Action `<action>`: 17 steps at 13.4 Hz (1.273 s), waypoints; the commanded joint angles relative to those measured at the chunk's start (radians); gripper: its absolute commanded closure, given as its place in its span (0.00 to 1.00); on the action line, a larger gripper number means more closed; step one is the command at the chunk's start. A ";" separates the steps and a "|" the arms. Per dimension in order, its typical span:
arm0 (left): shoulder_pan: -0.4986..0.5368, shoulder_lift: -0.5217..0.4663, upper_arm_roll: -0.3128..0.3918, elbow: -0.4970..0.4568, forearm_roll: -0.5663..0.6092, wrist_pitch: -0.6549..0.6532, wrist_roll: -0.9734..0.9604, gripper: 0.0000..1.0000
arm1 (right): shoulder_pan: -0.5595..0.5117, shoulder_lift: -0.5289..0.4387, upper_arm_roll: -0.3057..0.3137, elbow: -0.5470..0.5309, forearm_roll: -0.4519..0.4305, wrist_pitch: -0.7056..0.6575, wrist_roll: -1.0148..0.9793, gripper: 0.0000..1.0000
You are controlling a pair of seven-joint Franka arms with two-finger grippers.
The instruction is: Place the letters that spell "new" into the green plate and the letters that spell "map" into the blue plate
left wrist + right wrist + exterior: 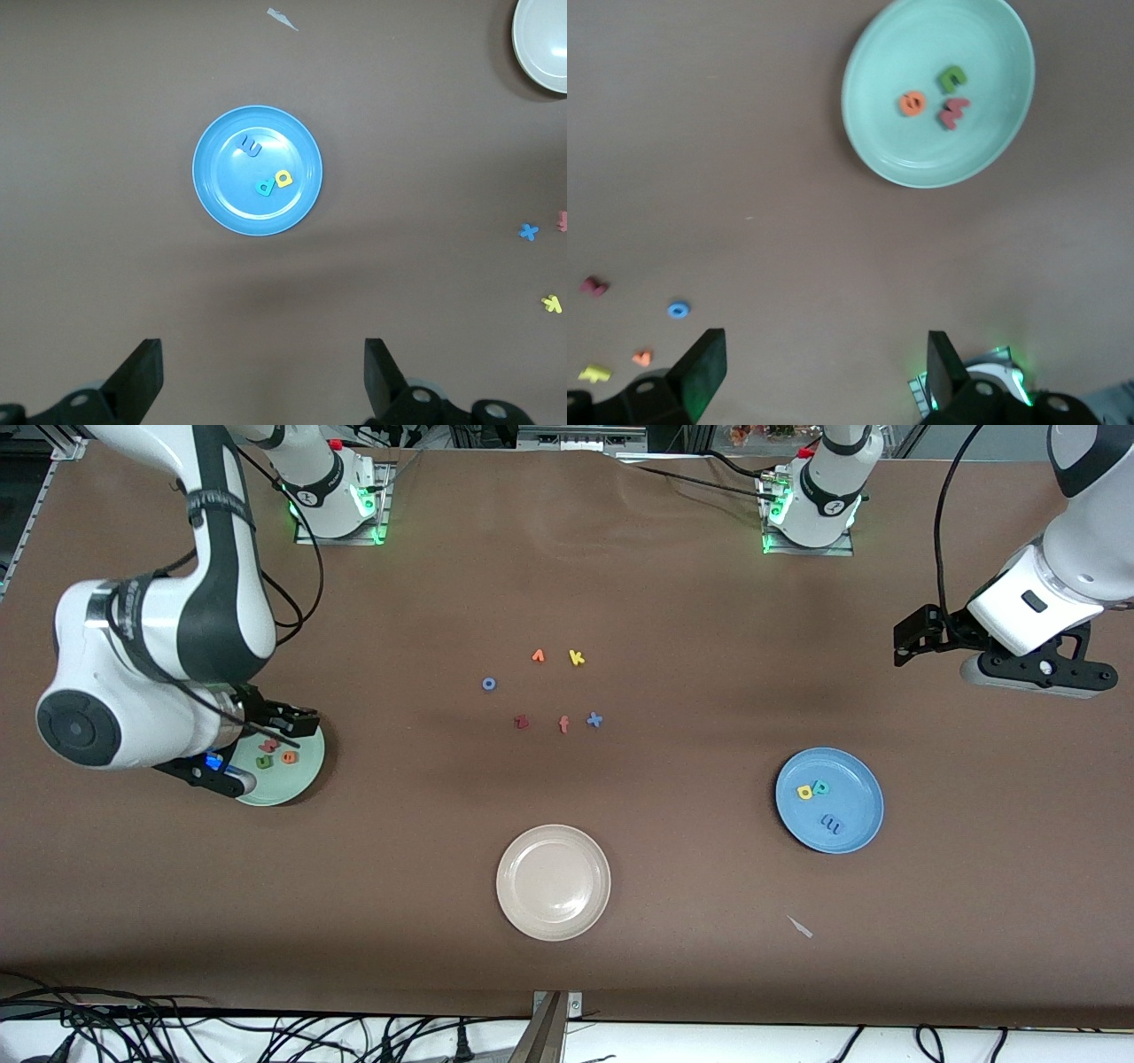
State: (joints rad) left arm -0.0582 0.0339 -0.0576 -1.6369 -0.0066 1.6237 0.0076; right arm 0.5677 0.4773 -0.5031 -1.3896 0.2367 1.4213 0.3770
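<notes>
3 letters in green plate (297,784), 3 in blue plate (855,824)

A brown surface (673,886) is carrying three plates: the green plate (301,779) toward the right arm's end, the blue plate (850,824) toward the left arm's end, and a beige plate (554,882) lying between them, nearest the front camera. Six loose letters (563,724) are lying mid-surface, and a pale scrap (800,926) is sitting near the blue plate.
</notes>
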 commanded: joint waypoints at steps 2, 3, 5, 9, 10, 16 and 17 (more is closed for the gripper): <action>-0.012 -0.006 0.013 0.014 0.002 -0.022 0.022 0.00 | -0.060 -0.230 0.148 -0.222 -0.192 0.170 -0.110 0.00; -0.014 -0.006 0.013 0.014 0.003 -0.021 0.022 0.00 | -0.130 -0.280 0.235 -0.270 -0.232 0.220 -0.128 0.00; -0.014 -0.006 0.013 0.014 0.007 -0.019 0.022 0.00 | -0.196 -0.344 0.305 -0.313 -0.263 0.283 -0.145 0.00; -0.014 -0.006 0.015 0.014 0.008 -0.022 0.022 0.00 | -0.351 -0.446 0.380 -0.344 -0.267 0.309 -0.363 0.00; -0.014 -0.006 0.015 0.012 0.010 -0.022 0.020 0.00 | -0.380 -0.480 0.380 -0.350 -0.264 0.297 -0.375 0.00; -0.025 -0.006 0.018 0.011 0.010 -0.025 0.020 0.00 | -0.459 -0.565 0.379 -0.326 -0.266 0.190 -0.369 0.00; -0.025 -0.006 0.018 0.011 0.010 -0.025 0.020 0.00 | -0.462 -0.563 0.373 -0.307 -0.252 0.180 -0.374 0.00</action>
State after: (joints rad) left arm -0.0682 0.0338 -0.0543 -1.6363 -0.0063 1.6193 0.0077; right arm 0.1220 -0.0700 -0.1457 -1.6975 -0.0167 1.6200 0.0186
